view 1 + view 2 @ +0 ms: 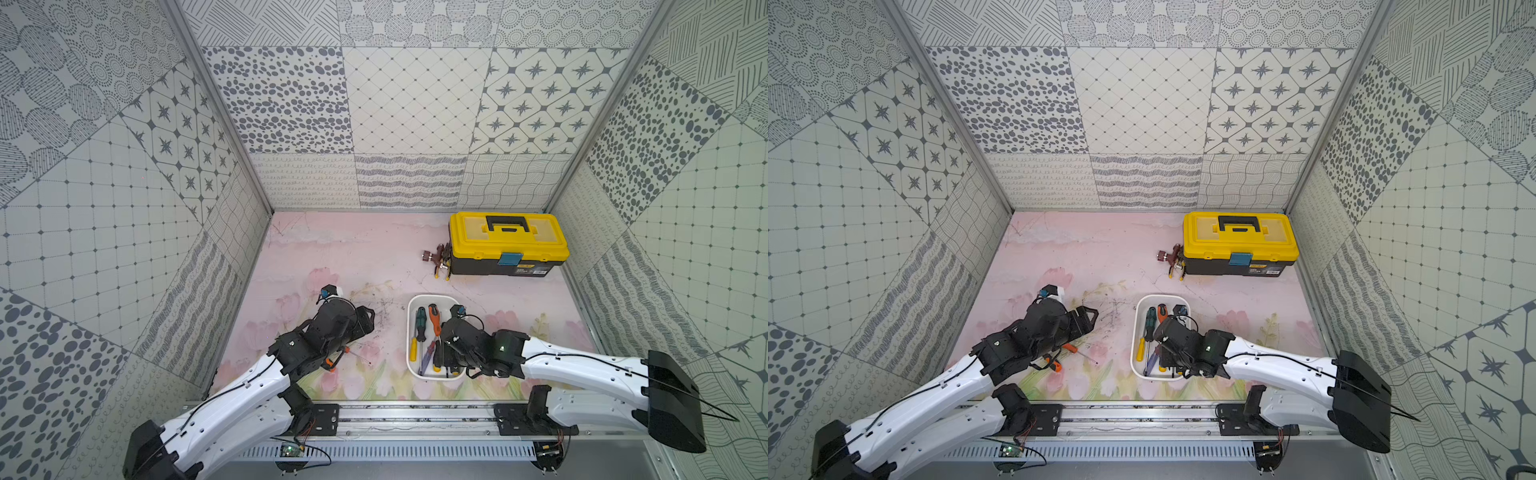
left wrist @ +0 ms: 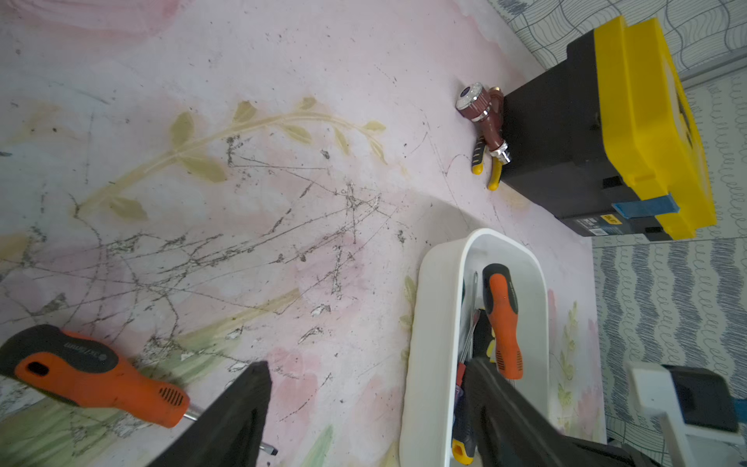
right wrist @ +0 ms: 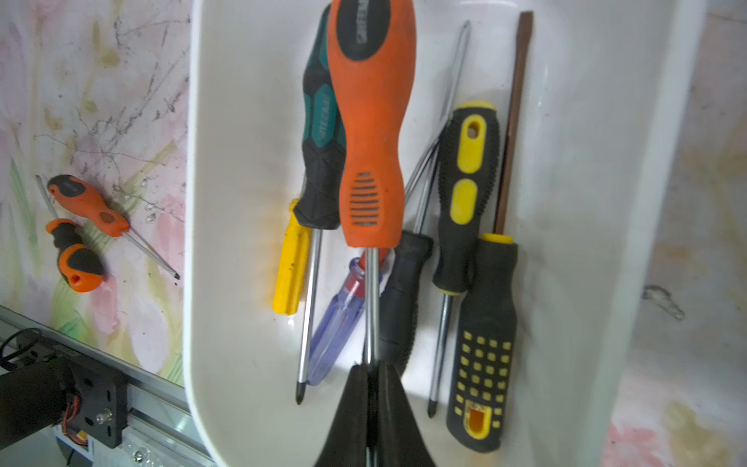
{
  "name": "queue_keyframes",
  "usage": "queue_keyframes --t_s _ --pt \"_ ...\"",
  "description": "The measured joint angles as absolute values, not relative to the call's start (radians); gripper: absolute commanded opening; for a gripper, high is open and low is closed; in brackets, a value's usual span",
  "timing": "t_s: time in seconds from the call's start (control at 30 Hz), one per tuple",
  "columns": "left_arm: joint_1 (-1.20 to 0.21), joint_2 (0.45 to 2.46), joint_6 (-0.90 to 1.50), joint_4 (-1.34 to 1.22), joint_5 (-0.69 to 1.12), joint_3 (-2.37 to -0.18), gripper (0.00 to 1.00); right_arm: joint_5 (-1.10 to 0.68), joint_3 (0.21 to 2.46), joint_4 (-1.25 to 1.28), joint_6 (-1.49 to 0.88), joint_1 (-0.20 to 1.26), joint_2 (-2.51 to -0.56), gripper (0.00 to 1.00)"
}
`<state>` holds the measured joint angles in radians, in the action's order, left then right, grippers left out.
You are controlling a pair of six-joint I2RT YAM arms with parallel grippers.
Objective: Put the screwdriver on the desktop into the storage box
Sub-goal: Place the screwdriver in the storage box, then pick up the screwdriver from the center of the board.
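Right now your right gripper (image 3: 372, 374) is pinching shut on the shaft of the big orange screwdriver (image 3: 372, 121), which is lying lengthwise over the heap (image 3: 465, 182) inside the storage box (image 3: 198, 202) (letting go looks like all that is left there). Your left gripper (image 2: 364, 408) is hanging wide apart over the desktop (image 2: 242, 121), nearer the slim orange screwdriver (image 3: 87, 204) and stubby orange screwdriver (image 3: 74, 254) lying near the box; the toolbox (image 1: 507, 241) is standing well clear.

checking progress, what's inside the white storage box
The storage box holds about seven screwdrivers; the right gripper is shut on the orange screwdriver, by its shaft. Its fingers cover whatever lies beneath.
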<state>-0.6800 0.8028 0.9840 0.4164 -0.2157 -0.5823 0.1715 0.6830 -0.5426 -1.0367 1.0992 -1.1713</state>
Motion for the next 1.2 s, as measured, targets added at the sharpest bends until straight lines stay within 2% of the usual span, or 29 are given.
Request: queue_keyframes --t_s 0.43,0.57,0.67,0.7,0.83,1.03,1.2 --pt "-0.663 0.82 1.082 0.595 -0.331 -0.596 0.82 0.21 0.707 -0.521 -1.127 1.097 -1.224 0.0" --pt "-0.645 0.844 1.134 0.661 -0.358 -0.602 0.83 0.21 0.707 -0.519 -1.134 1.087 -1.25 0.31" --pt "-0.633 0.859 1.167 0.707 -0.374 -0.606 0.83 0.211 0.712 -0.519 -1.126 1.082 -1.251 0.47" --pt "-0.628 0.862 1.178 0.721 -0.377 -0.607 0.83 0.211 0.715 -0.518 -1.12 1.082 -1.251 0.48" --pt "-0.61 0.869 1.208 0.767 -0.391 -0.607 0.81 0.209 0.723 -0.513 -1.102 1.081 -1.235 0.46" --pt "-0.57 0.912 1.229 0.802 -0.403 -0.608 0.76 0.208 0.72 -0.512 -1.066 1.081 -1.139 0.32" --pt "-0.543 1.0 1.229 0.798 -0.397 -0.617 0.73 0.208 0.712 -0.512 -1.04 1.081 -1.059 0.26"
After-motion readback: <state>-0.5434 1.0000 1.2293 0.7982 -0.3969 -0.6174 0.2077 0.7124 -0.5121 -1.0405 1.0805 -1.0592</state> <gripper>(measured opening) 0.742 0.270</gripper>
